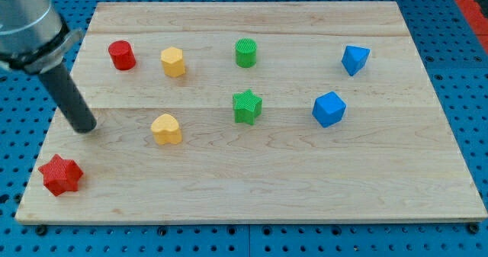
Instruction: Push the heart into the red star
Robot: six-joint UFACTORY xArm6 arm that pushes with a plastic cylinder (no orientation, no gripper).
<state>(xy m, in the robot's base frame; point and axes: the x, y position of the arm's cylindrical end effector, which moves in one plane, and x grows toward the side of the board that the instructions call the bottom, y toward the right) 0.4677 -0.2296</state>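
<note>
The yellow heart lies left of the board's middle. The red star lies near the board's bottom left corner. My tip rests on the board at the view's left, level with the heart and about a hundred pixels to its left. It stands above and slightly right of the red star. It touches no block.
A red cylinder and a yellow hexagonal block sit at the top left. A green cylinder and a green star sit mid-board. Two blue blocks sit at the right. The wooden board lies on a blue pegboard.
</note>
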